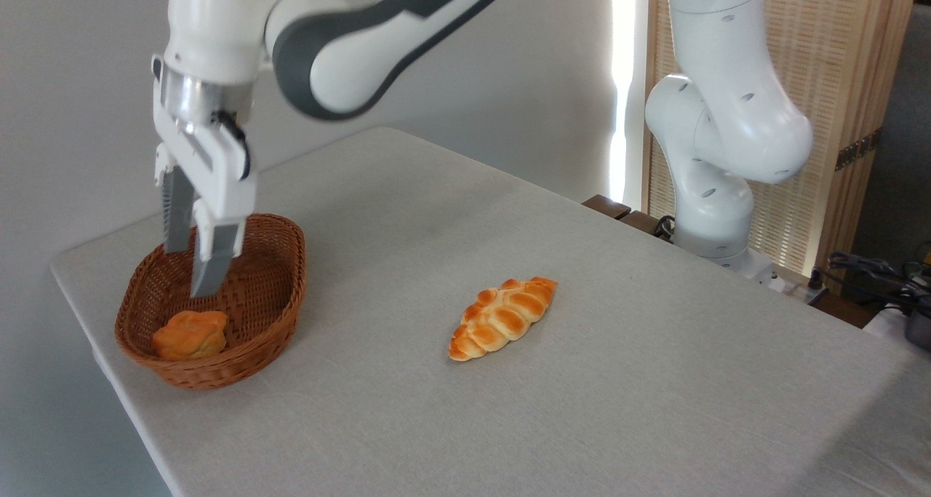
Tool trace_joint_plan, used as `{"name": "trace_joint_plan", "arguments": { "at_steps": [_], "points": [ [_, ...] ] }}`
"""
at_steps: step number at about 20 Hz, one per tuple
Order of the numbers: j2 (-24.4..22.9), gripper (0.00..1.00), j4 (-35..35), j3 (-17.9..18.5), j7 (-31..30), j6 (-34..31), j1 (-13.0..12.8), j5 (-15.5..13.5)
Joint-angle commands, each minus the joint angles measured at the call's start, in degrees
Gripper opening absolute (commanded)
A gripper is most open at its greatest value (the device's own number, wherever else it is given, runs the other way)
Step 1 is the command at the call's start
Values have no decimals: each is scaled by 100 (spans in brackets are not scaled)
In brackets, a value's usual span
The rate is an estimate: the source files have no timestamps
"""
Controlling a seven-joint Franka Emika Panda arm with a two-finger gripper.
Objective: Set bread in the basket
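Note:
The small round orange-golden bread (190, 335) with a knotted top lies inside the brown wicker basket (280, 293), near its front end. The basket stands at the table's left corner. My gripper (191, 273) hangs over the basket, fingers pointing down, just above and behind the bread. It is open, with a gap between the two grey fingers and nothing held. The fingertips are clear of the bread.
A longer braided, pointed loaf (503, 316) lies on the grey tablecloth (618, 380) near the middle. The arm's white base (716, 155) rises at the table's far right edge, with cables (873, 271) and a slatted wooden screen behind it.

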Motion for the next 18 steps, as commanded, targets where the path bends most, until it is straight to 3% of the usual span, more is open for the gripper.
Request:
{"name": "trace_joint_plan", "arguments": {
  "at_steps": [1,4,7,9,13,16,18],
  "points": [
    [-639,100,187,499,36,-1564,73,-37],
    [-676,100,845,798,71,-3110,73,-2],
    [-684,100,1014,1114,841,-3799,73,-2],
    [-789,100,1041,1264,1038,-3906,73,-63],
    [-878,100,988,1221,1047,-3933,143,94],
    [-1009,100,831,1195,1047,-4003,336,147],
    [-1132,100,638,950,1073,-3994,520,182]
  ]
}}
